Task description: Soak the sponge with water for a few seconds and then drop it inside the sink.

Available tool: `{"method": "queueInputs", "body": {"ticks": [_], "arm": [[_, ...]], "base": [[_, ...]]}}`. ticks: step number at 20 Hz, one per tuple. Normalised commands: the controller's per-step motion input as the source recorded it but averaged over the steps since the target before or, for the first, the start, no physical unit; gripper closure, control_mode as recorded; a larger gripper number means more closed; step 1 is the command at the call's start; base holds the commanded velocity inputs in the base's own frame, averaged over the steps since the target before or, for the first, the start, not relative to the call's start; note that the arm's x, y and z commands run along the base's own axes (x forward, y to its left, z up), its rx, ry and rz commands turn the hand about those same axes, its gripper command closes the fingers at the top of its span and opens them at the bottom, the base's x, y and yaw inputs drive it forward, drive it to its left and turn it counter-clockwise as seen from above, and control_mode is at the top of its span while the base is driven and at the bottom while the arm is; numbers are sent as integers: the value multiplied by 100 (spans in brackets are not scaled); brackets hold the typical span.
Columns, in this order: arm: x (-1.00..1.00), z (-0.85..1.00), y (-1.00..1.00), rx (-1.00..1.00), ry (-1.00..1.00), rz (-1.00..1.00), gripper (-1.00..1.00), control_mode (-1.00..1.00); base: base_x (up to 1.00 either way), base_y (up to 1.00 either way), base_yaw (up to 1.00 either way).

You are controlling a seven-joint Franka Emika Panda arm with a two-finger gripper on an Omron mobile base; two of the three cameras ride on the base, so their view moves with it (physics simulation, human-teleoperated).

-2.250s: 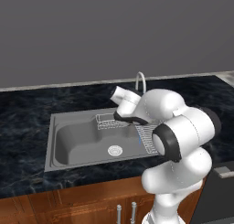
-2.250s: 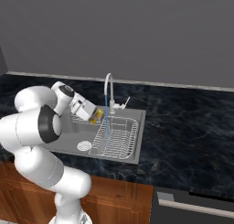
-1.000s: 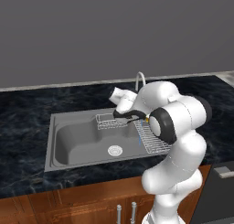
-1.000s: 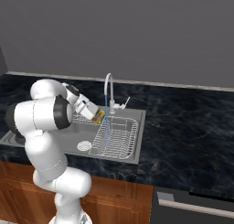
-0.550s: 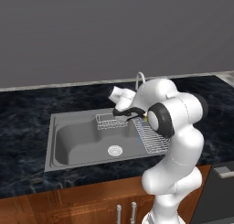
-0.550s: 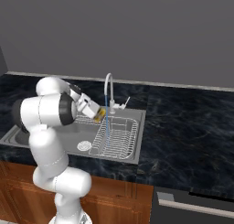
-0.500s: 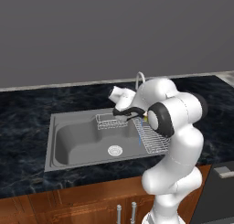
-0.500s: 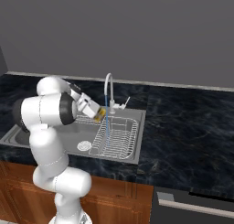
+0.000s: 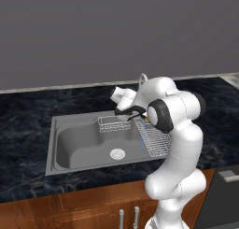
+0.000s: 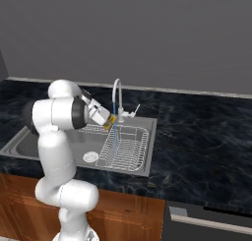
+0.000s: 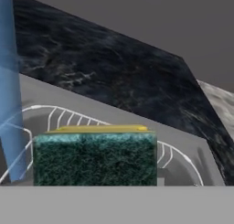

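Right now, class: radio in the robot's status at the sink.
Gripper shut on sponge. Sponge beside water, over sink. Nothing in the way.

Green and yellow sponge [image 11: 95, 158] hangs over the grey sink [image 9: 77, 146], seemingly just beside the water [image 11: 10, 88].

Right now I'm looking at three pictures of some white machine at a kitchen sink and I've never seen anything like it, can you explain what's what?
The white machine is a robot arm on a base, all computer-rendered. Two pictures come from cameras on that base, behind the arm to its left and right. The third comes from a camera on the arm's hand, looking along its tool.

The arm reaches over a grey steel sink set in a dark marbled counter. A wire dish rack lies in the basin, and a small wire basket sits at the back.

The tool is shut on a sponge, yellow with a dark green layer. A thin blue stream of water runs from the curved faucet right beside the sponge.
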Motion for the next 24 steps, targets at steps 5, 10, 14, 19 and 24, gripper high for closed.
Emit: {"method": "queueInputs", "body": {"ticks": [5,10,14,19,24], "arm": [[24,-21,0,0,0,-4,100,-100],[25,-23,0,0,0,-4,100,-100],[19,-17,0,0,0,-1,100,-100],[15,-3,0,0,0,0,100,-100],[12,0,0,0,0,0,100,-100]], "base": [[0,0,0],[0,0,0],[0,0,0],[0,0,0],[0,0,0]]}}
